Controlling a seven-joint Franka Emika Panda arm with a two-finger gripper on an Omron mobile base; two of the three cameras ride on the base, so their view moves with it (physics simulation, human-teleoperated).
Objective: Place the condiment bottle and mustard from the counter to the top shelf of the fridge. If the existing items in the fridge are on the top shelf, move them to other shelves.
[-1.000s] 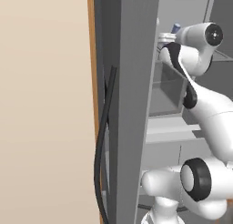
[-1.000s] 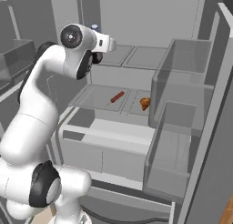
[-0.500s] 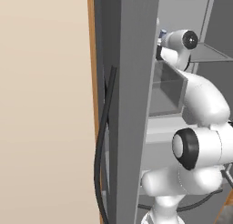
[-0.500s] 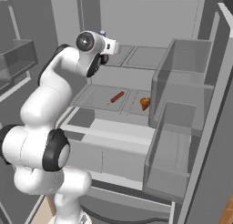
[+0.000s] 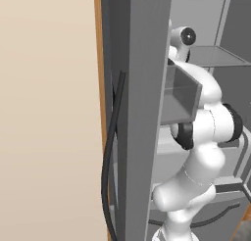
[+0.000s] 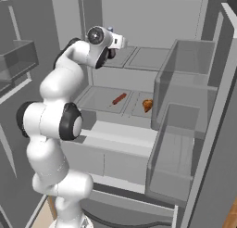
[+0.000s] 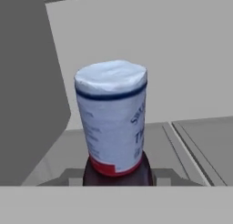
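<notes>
Hand (image 6: pixel 111 42): reaching into the fridge at top-shelf height, jaws standing partly apart and gripping the condiment bottle
Condiment bottle (image 7: pixel 113 120): sitting directly ahead of the hand, rising between the fingers; white label with a blue band near the cap and a red band low down, dark base pressed in at the hand, standing roughly upright
Top shelf (image 6: pixel 139 58): lying just under and ahead of the hand, a grey pane with a seam running away from the hand; the bottle seems to be hovering over it or barely touching, I cannot tell which
Fridge wall: standing close on one side of the bottle as a dark slab, the pale back wall lying farther ahead
Lower shelf (image 6: pixel 99 98): well below the hand, carrying a reddish stick-shaped item (image 6: pixel 119 98) and an orange item (image 6: pixel 147 104), so the top shelf looks free of old items
Door bins (image 6: pixel 185 129): off to the far side, away from the hand
Step in hand: setting the bottle down on the top shelf
Doing it well: lowering straight and slowly, keeping the bottle upright and off the side wall, opening only once the base is resting flat, then drawing back level so the fingers are not tipping it
Mustard: left for afterwards
</notes>
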